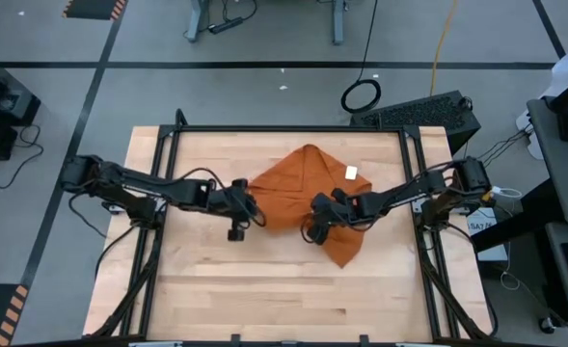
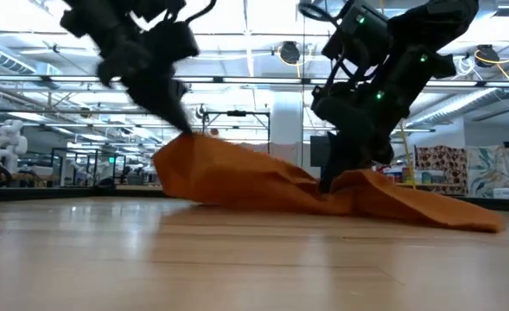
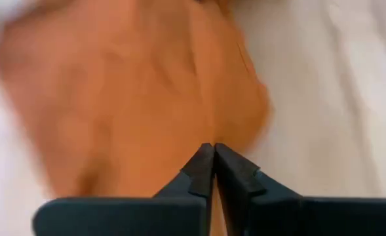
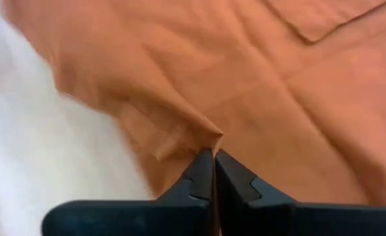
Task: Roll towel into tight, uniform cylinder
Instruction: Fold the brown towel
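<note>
The rust-orange towel [image 1: 298,178] lies crumpled in the middle of the wooden table [image 1: 264,289], its white tag [image 1: 351,173] on its far right part. My left gripper [image 1: 248,205] is at the towel's left end, shut on it and raised above the table [image 2: 185,130]. My right gripper [image 1: 314,229] is shut on the towel near its middle, low over the table [image 2: 327,183]. The towel's right end [image 2: 461,218] rests flat on the wood. My left gripper pinches the towel's left edge [image 2: 194,142] between its two fingers, coming slantwise down from the table's left. That end is lifted clear, and the cloth slopes from it down to the table. My right gripper pinches a small pucker of cloth [image 4: 209,134] near the towel's middle. It comes slantwise down from the table's right. Creases run out from the fingertips, and the cloth there stays close to the table.
Black frame rails [image 1: 293,128] run along the table's far edge and both sides. Bare wood shows toward the near edge [image 2: 237,259] and left of the towel.
</note>
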Robot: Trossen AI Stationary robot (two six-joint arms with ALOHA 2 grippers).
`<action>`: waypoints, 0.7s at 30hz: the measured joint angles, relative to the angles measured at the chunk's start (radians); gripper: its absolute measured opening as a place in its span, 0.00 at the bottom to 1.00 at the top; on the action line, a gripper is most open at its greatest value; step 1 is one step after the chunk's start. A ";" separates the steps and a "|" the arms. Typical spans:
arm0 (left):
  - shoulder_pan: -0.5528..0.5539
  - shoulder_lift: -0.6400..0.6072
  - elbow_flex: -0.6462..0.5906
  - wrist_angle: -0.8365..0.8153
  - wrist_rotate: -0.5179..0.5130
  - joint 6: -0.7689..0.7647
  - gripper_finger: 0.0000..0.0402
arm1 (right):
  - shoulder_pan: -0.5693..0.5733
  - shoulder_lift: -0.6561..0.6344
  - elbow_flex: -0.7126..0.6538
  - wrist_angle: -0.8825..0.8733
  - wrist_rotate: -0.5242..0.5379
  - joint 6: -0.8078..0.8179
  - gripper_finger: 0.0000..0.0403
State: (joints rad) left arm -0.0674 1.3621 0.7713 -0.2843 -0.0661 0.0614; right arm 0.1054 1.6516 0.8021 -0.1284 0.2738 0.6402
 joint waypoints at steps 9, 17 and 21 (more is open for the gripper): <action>-0.033 0.045 -0.071 -0.012 -0.133 -0.097 0.20 | 0.085 0.000 0.000 -0.005 0.039 0.086 0.16; -0.148 0.043 -0.071 0.127 -0.074 -0.132 0.21 | 0.093 -0.002 0.000 -0.059 0.174 0.236 0.31; -0.244 0.092 -0.070 0.420 -0.077 -0.088 0.21 | 0.093 -0.002 0.000 -0.046 0.172 0.240 0.34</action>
State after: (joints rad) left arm -0.3112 1.4537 0.7013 0.1352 -0.1429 -0.0263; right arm 0.1986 1.6493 0.8021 -0.1748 0.4463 0.8803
